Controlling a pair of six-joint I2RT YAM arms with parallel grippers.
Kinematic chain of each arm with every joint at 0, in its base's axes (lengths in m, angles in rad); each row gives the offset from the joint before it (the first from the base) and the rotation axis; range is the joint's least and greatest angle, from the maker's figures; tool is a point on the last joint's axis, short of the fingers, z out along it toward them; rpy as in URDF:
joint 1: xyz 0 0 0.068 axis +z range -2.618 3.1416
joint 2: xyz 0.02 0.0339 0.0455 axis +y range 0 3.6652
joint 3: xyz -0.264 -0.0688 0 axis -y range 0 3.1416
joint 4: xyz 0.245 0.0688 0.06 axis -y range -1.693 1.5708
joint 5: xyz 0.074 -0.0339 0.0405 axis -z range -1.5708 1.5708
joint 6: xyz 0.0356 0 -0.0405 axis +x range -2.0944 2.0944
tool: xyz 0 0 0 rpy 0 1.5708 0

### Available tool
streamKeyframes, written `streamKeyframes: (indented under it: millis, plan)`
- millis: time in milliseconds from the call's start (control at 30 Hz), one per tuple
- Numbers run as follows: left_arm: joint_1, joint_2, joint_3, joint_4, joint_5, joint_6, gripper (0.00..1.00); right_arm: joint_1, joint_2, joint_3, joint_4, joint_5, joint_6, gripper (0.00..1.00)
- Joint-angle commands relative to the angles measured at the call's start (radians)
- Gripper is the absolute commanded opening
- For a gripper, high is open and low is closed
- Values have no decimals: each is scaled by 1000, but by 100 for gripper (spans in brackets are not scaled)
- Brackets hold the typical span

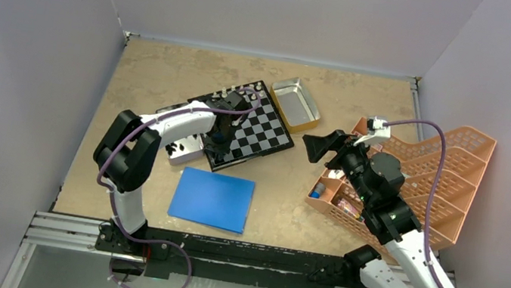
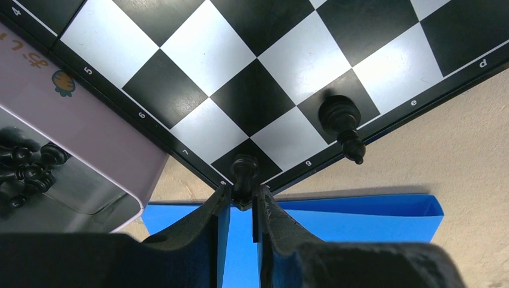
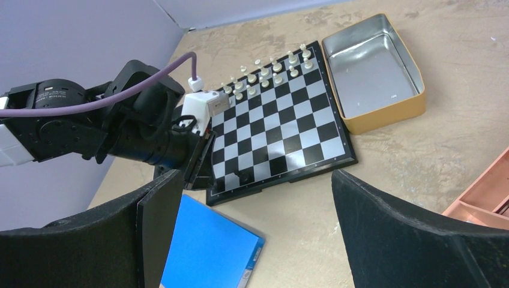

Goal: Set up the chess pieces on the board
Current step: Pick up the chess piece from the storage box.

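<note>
Left end effector (image 2: 242,193), two black pieces (image 2: 339,117), one board (image 2: 198,51).

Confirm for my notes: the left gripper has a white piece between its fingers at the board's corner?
No, that piece is black, as the left wrist view shows. It does sit between the left gripper's fingers at the board's corner.

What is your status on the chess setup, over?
Left gripper narrow around a black piece on the board's corner square, grip unclear. Right gripper open, off board. Nothing blocking.
</note>
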Motion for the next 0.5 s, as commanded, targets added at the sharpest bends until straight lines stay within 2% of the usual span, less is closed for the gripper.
streamKeyframes:
  millis: [0,267,467]
  plan:
    - [2,-29,35,-13,4,4,19,-2,-8,1,48,5,-11,95]
    - [3,-60,68,-28,-2,0,29,-2,-11,4,48,4,-10,95]
    - [5,-95,121,-47,-7,-1,30,-3,-22,0,49,7,-7,95]
